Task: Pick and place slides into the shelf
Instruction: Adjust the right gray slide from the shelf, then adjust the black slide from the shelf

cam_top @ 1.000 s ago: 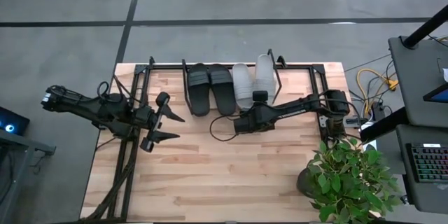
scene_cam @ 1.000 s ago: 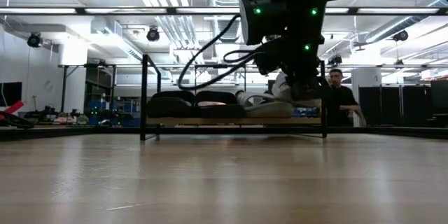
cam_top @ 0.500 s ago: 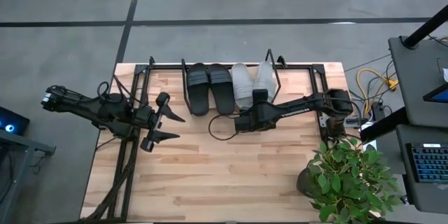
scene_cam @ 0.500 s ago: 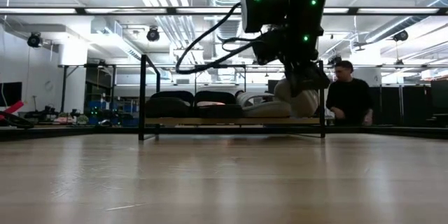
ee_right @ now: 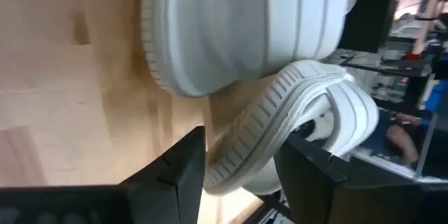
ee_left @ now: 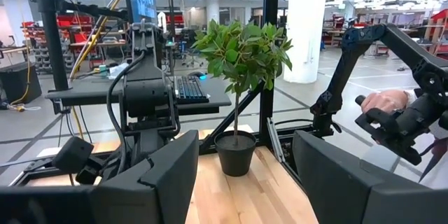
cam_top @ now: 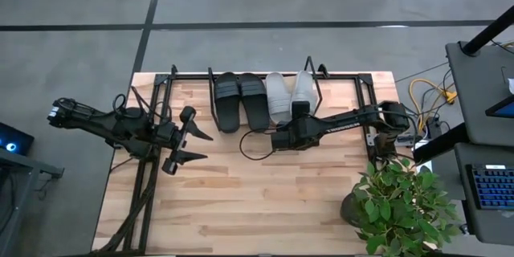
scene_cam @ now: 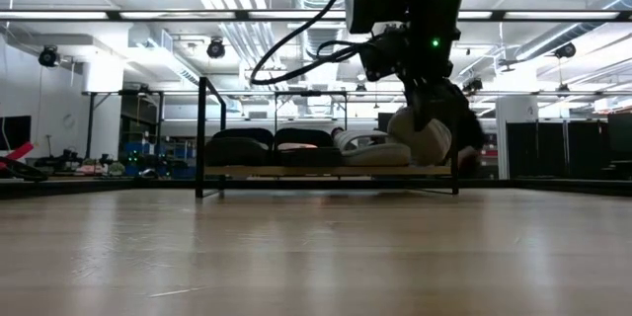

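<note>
Wooden table (cam_top: 265, 201) with a black shelf (cam_top: 337, 76) at its far edge, four slides in the shelf.

Two black slides (cam_top: 241, 100) lie side by side in the shelf, and the grey slides (cam_top: 287, 92) lie just beside them on the right. In the right wrist view one grey slide sits flat on the board and the other (ee_right: 294, 122) is tilted on its edge against it. The right gripper (cam_top: 299, 111) is at the heel end of the tilted slide; its fingers (ee_right: 175, 164) stand apart on both sides of the sole, and I cannot tell if they press it. The left gripper (cam_top: 193, 146) waits over the left part of the table, its fingers (ee_left: 164, 175) wide apart and empty. A potted plant (cam_top: 397, 205) stands at the table's right corner.
</note>
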Robot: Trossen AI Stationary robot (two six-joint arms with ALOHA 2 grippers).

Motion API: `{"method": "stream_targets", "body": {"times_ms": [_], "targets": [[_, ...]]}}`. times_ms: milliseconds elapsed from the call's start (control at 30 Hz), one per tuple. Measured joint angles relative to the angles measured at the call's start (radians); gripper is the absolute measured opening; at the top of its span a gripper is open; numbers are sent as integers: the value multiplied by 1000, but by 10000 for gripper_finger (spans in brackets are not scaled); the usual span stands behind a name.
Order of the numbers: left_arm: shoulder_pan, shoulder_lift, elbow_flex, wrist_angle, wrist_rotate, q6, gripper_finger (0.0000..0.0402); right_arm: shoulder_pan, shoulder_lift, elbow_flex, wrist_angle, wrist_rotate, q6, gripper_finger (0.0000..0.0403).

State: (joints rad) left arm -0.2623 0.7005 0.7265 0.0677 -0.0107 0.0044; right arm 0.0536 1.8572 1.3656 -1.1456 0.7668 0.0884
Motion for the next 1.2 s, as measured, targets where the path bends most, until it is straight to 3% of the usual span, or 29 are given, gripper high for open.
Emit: {"method": "stream_targets", "body": {"times_ms": [467,867,1200], "targets": [[0,3,0,-2,0,-1,217,1,2,1,4,-11,88,240],[0,8,0,-1,0,-1,217,87,-21,1,42,-14,95,242],[0,12,0,-1,0,-1,217,218,-163,1,195,-12,87,238]]}}
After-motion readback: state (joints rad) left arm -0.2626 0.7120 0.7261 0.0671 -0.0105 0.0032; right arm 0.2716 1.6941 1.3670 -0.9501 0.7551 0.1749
